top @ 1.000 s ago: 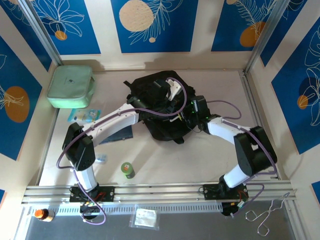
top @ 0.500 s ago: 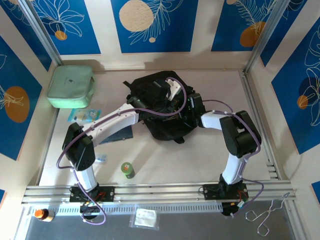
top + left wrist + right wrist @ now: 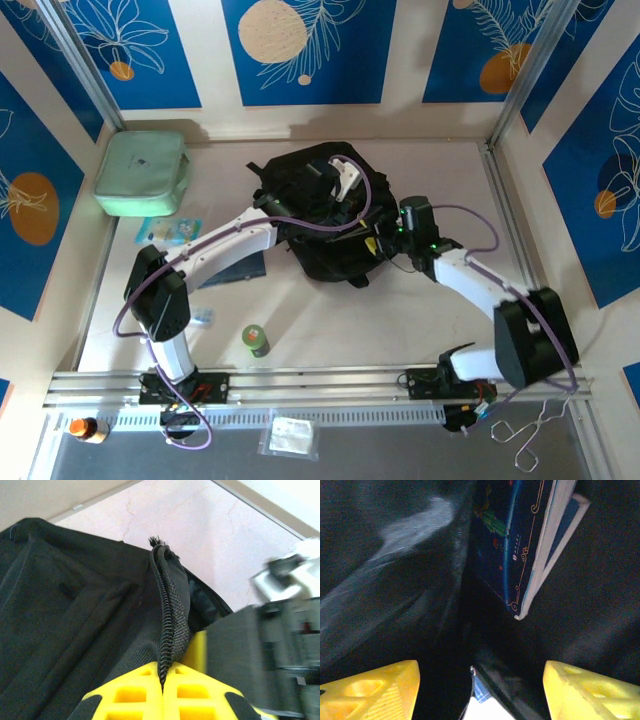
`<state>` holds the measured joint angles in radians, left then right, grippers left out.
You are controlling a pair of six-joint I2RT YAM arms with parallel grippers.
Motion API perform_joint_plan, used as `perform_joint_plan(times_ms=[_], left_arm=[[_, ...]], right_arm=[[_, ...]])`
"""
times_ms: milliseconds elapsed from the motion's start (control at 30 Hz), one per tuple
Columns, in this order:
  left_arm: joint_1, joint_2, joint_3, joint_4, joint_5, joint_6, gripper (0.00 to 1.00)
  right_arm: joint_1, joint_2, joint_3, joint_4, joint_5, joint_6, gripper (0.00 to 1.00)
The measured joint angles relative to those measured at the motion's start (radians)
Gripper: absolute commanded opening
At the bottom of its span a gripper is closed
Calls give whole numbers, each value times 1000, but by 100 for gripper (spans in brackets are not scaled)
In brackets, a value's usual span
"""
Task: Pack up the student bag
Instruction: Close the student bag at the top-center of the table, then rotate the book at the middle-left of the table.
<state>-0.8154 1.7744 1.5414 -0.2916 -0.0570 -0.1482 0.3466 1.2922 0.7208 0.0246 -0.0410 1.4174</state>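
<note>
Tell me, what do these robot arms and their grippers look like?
Both arms have white tube-shaped links joined by chunky black joints: the left arm and the right arm. A thin purple cable loops along each. The left gripper and right gripper have bright yellow fingers with moulded hollow pockets.

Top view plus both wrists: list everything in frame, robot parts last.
bag: 1, black, table centre
book: 1, dark blue, inside bag
case: 1, mint green, far-left corner
packet: 1, light blue, just in front of case
flat item: 1, dark, partly under left arm
small container: 1, green, near left arm base
orange bottle: 1, front ledge, left
clear pouch: 1, front ledge, middle
wire hook: 1, metal, front ledge, right
left gripper: 1, yellow jaws shut on bag's zip edge
right gripper: 1, yellow jaws open, inside bag below book
</note>
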Motion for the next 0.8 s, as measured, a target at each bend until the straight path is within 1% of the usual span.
perform_joint_plan(times_ms=[67, 133, 167, 200, 267, 333, 433, 533, 600, 667, 800], left_arm=[[4, 0, -21, 1, 5, -29, 33], [12, -1, -45, 7, 18, -51, 53], [18, -3, -61, 11, 29, -67, 62], [23, -8, -79, 17, 39, -76, 68], [37, -34, -129, 25, 58, -104, 76], [50, -75, -185, 30, 56, -129, 86], [73, -166, -287, 37, 32, -171, 94], [115, -263, -394, 45, 3, -218, 100], [160, -322, -463, 45, -12, -257, 100], [225, -374, -537, 43, -31, -304, 100], [333, -409, -639, 36, -55, -393, 100]], right_arm=[[-2, -95, -6, -87, 57, -35, 70], [-5, -183, -10, -167, 120, -69, 71], [-9, -227, -10, -207, 153, -90, 72], [-10, -260, -10, -237, 183, -110, 73], [-19, -328, -9, -301, 245, -167, 75], [-31, -363, 0, -341, 276, -236, 78], [-44, -356, 34, -363, 284, -329, 80], [-42, -293, 80, -359, 254, -401, 81], [-27, -226, 120, -352, 230, -439, 80], [4, -151, 166, -351, 209, -475, 80], [85, -20, 261, -351, 181, -528, 79]])
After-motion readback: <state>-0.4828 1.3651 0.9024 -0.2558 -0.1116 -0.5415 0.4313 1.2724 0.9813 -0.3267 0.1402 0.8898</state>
